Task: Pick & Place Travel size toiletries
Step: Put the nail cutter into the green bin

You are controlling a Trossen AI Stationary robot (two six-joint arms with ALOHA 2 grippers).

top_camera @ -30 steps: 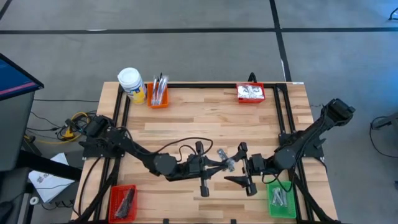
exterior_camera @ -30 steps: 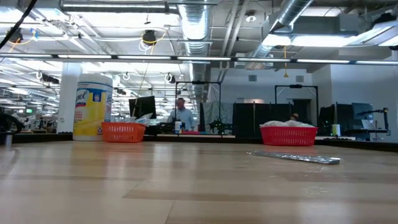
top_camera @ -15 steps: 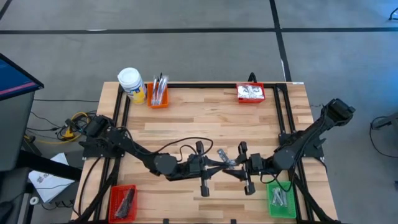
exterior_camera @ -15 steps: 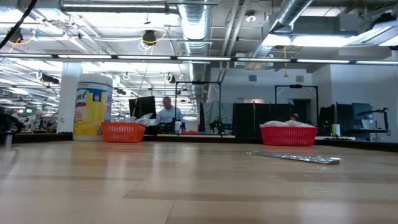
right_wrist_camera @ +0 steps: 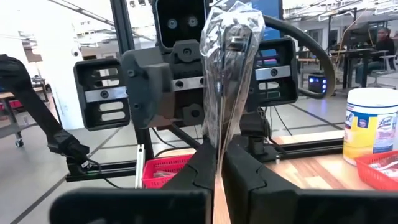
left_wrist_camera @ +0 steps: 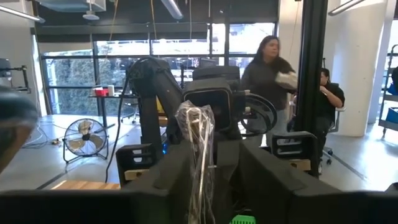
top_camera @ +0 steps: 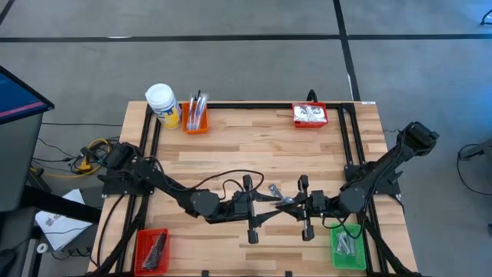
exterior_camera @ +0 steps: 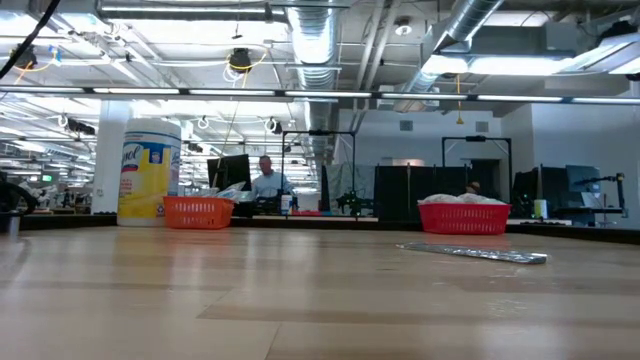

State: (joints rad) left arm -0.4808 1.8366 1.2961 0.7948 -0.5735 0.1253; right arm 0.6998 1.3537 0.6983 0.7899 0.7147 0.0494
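The right hand (top_camera: 296, 203) is clamping shut on a clear-wrapped sachet (top_camera: 281, 198), which the right wrist view shows (right_wrist_camera: 227, 68) standing up from between the closed fingers (right_wrist_camera: 199, 165). Facing it, the left hand (top_camera: 270, 201) is meeting it over the middle of the bench (top_camera: 231, 150); in the left wrist view the same sachet (left_wrist_camera: 198, 134) is sitting in the gap between the left fingers (left_wrist_camera: 171, 180), which look parted rather than pressing it. So the packet is hanging in the air between the two hands, well above the wood.

The risk here is in the handover. The right hand is pinching only the thin lower edge of a slippery wrapper, so it could slide out or twist as the hands separate. If the left fingers are catching the wrapper when pulling back, the packet could be dragged free and dropped short of the green bin (top_camera: 347, 248) near the right arm.
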